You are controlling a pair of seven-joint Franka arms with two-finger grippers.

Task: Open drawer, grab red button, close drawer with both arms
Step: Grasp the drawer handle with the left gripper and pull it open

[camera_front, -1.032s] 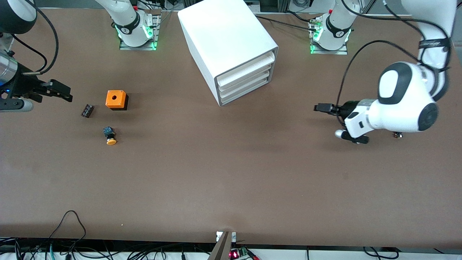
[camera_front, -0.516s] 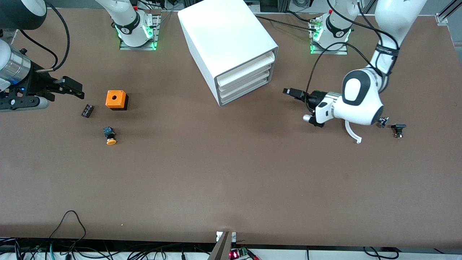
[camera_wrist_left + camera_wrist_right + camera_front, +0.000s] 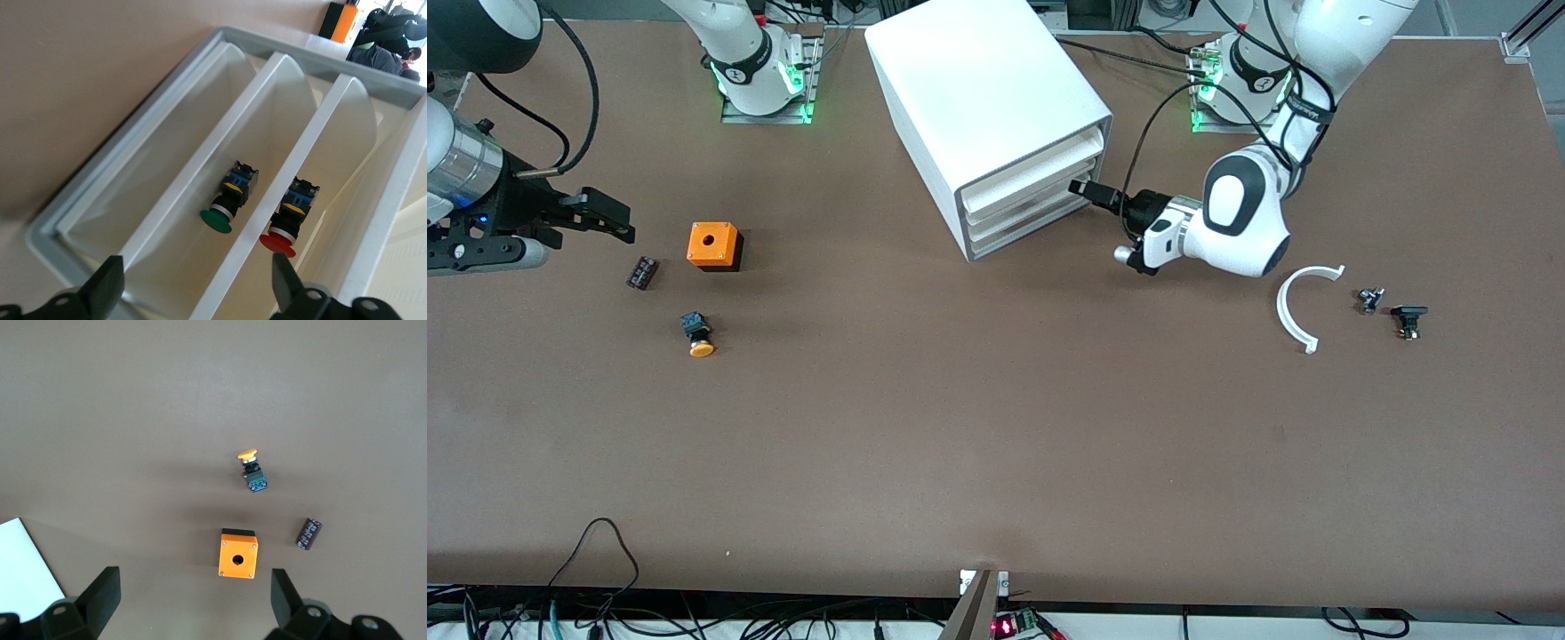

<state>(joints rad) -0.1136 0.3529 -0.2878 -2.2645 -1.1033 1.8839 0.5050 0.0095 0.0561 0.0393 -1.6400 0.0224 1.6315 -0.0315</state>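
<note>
**Stage of task: approach, nothing yet accomplished.**

- **Right arm's end of the table:** the right gripper (image 3: 607,224) hangs over the table. Its black fingers are spread wide and hold nothing, and this arm waits.
- **Loose parts near it:** a small dark ribbed cylinder (image 3: 642,272), an orange box with a round hole (image 3: 713,245), and a yellow-orange-capped push button (image 3: 697,337).
- **Cabinet:** at mid-table stands the big white box cabinet (image 3: 978,89). Its three shallow white plastic drawer fronts (image 3: 1030,206) are all shut.
- **Buttons in the drawers:** the left wrist view shows a green-capped push button (image 3: 230,199) through the fronts. In the neighbouring drawer is the red-capped push button with a black body (image 3: 289,217). That drawer appears to be the one farthest from the tabletop, though the level is not certain.
- **Left gripper:** the left gripper (image 3: 1082,188) is just in front of the drawer fronts, its fingers parted and empty, gripping no handle.
- **Left arm's end of the table:** a white curved plastic strip (image 3: 1291,313) lies here.

Remaining, by judgement, are the whole sequence of pulling the drawer out, lifting the red button and pushing the drawer shut.
</note>
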